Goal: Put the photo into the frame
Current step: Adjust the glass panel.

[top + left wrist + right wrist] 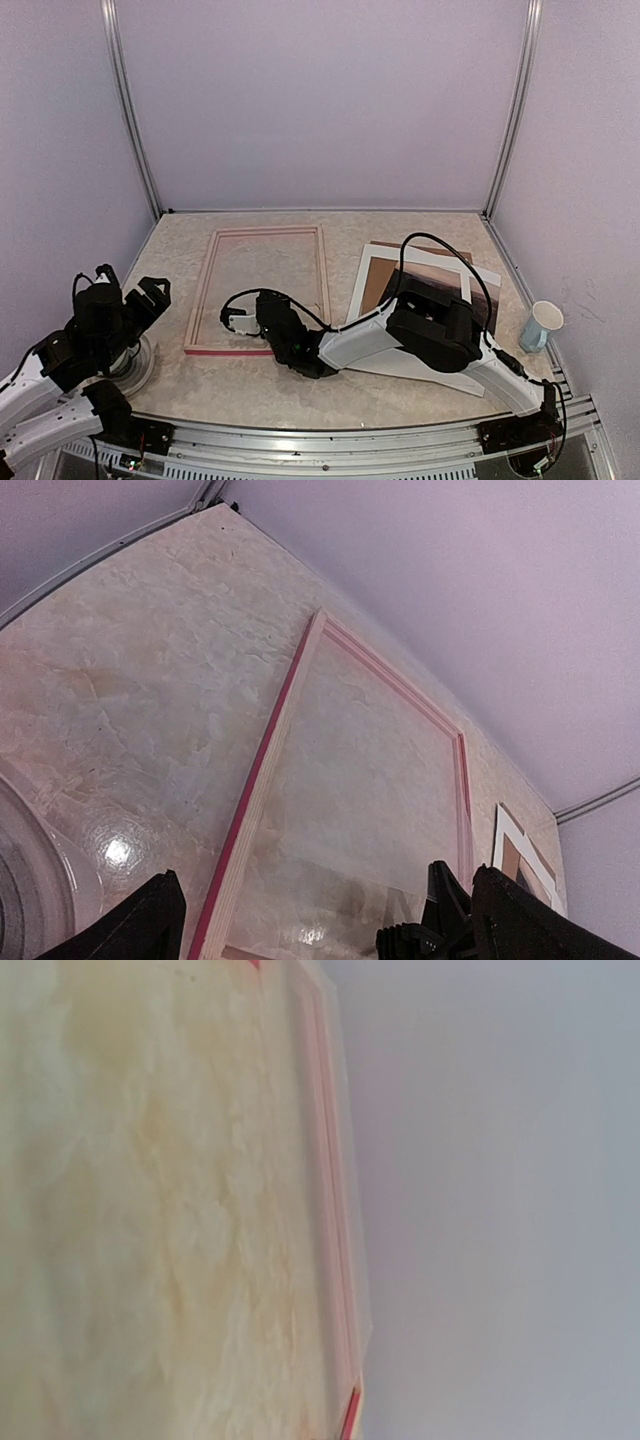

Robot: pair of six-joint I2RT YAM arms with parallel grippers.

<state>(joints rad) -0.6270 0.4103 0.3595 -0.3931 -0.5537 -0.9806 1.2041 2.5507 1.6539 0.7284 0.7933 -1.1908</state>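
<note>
The marble-patterned bench (400, 225) fills the floor of a pale-walled enclosure. The frame (268, 231) lies flat on it, left of centre, its pink-red moulding showing along the outer edge and bare bench visible through its opening. From the left wrist the frame (268, 770) runs away toward the far corner.

To the frame's right, just beside it, a stack of sheets lies at a slant. The photo (445, 268) is among them, dark and reddish, with a white mat sheet (405, 364) and a brown backing board (378, 288). The right arm crosses over this stack and hides much of it.

The right gripper (240, 322) sits low at the frame's near edge with its jaws together; whether they pinch anything cannot be told. The left gripper (330, 925) hangs over the bench's left side, jaws wide apart and holding nothing.

A round clear object (140, 365) lies beneath the left arm. A pale cup (541, 326) stands upright near the right wall.
</note>
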